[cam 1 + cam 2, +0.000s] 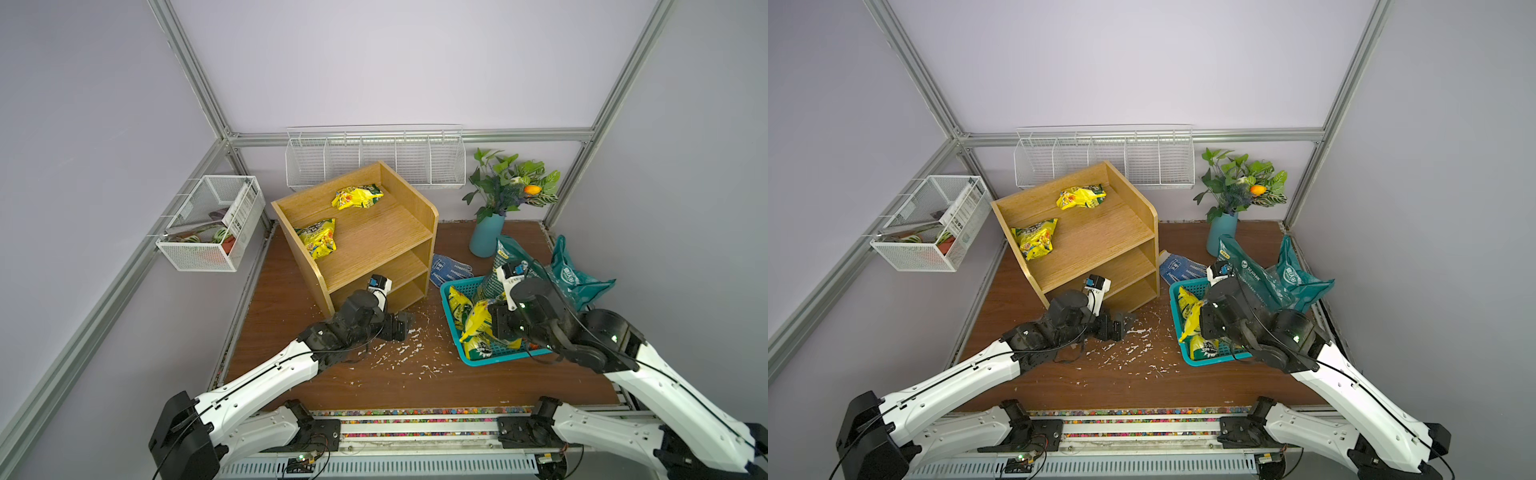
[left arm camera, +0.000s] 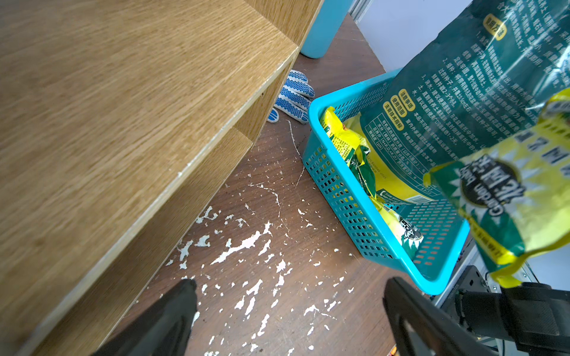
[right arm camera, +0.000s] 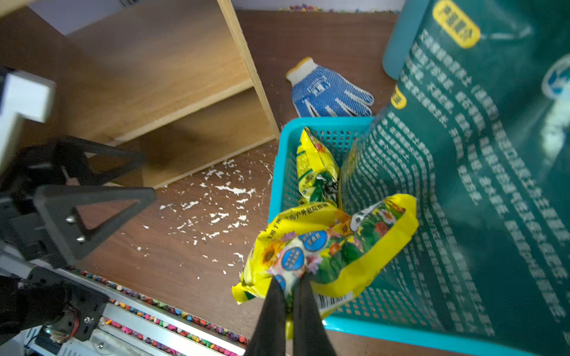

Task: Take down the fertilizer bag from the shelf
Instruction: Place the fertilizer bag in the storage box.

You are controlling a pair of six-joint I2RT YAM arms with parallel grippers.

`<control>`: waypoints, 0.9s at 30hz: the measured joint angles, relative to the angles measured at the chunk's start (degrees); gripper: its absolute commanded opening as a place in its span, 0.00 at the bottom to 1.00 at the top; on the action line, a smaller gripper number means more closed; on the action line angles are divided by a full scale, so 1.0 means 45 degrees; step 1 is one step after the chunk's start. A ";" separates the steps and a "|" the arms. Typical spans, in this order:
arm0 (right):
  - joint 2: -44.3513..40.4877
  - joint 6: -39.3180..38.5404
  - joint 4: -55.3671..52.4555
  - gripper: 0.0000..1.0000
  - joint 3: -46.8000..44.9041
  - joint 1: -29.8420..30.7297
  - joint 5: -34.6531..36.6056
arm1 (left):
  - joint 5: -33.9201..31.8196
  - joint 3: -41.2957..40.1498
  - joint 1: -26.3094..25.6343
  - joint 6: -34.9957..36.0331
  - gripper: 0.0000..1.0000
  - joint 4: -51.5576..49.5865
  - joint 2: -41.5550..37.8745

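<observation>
Right gripper (image 3: 288, 282) is pinched tight on the corner of a yellow bag (image 3: 333, 246) and dangles it over the near edge of the teal basket (image 3: 308, 121), where other bags already lie. So this one is off the shelf (image 1: 374, 245), and I'd say only the drop is left. Left gripper (image 2: 290, 282) hovers low by the shelf's foot, jaws wide and empty, while a rear bag (image 1: 357, 196) and a front bag (image 1: 318, 240) lie on the top tier, so the job looks partway done.
</observation>
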 measured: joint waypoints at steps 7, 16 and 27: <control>-0.0554 0.1355 -0.0782 0.00 -0.1253 0.0068 0.1996 | 0.0000 0.0000 0.0000 -0.0049 0.99 0.0000 -0.0015; -0.0063 0.1613 0.0097 0.00 -0.3415 -0.0559 0.2982 | -0.0053 -0.0005 0.0000 -0.0238 0.99 -0.0019 -0.0656; 0.1413 0.1404 0.2565 0.00 -0.5178 -0.1146 0.2851 | -0.0068 -0.0005 0.0000 -0.0345 0.99 -0.0024 -0.0855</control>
